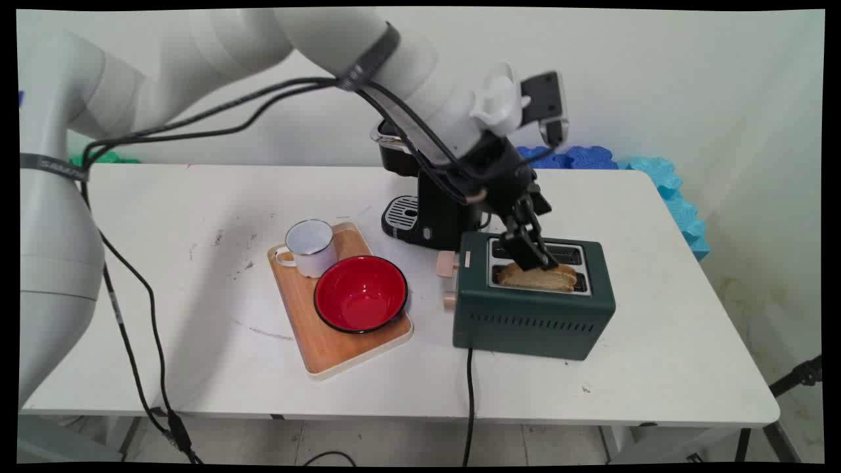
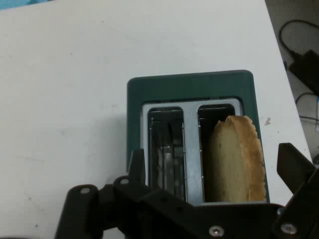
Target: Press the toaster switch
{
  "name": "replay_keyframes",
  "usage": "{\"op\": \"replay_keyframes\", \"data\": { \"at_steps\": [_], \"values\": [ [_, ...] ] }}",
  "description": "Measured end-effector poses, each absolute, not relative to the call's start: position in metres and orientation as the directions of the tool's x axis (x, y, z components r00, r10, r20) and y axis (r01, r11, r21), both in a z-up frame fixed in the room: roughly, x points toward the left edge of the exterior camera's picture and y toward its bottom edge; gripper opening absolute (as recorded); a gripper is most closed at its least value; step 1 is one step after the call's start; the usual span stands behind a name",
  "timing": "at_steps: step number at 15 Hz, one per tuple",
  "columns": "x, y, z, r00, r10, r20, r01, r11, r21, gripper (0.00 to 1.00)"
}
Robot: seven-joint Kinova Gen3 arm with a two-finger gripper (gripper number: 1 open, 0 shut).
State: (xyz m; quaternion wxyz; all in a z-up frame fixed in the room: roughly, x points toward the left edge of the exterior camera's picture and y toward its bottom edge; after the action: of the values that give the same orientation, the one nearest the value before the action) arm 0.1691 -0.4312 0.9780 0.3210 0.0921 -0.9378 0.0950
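A dark green two-slot toaster [image 1: 532, 322] stands right of the table's middle. A slice of toasted bread [image 1: 539, 277] sticks up out of its near slot. My gripper [image 1: 533, 259] hangs right over the toaster's top, its tips down at the slice's middle. In the hand view the toaster [image 2: 189, 82] lies below the hand. There the bread [image 2: 234, 159] fills the right slot and the left slot is empty. The gripper [image 2: 215, 167] is open, its two fingers spread wide to either side of the slice, clear of it.
A black coffee machine [image 1: 427, 210] stands just behind the toaster. To the left, a wooden tray [image 1: 328, 348] carries a white mug [image 1: 310, 246] and a red bowl [image 1: 360, 293]. The toaster's black cord [image 1: 469, 394] runs off the front edge. Blue foam pieces [image 1: 670, 190] lie at the back right.
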Motion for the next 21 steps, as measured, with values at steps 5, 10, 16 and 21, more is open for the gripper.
{"op": "replay_keyframes", "data": {
  "at_steps": [5, 10, 16, 21],
  "values": [
    [0.216, -0.414, 1.009, -0.747, -0.129, 0.652, -0.277, 0.952, -0.128, 1.00],
    [0.283, -0.398, 1.036, -0.692, -0.147, 0.707, -0.323, 0.938, -0.121, 1.00],
    [0.367, -0.378, 1.049, -0.639, -0.165, 0.752, -0.357, 0.929, -0.100, 1.00],
    [0.443, -0.349, 1.039, -0.620, -0.197, 0.759, -0.395, 0.915, -0.085, 1.00]
  ]
}}
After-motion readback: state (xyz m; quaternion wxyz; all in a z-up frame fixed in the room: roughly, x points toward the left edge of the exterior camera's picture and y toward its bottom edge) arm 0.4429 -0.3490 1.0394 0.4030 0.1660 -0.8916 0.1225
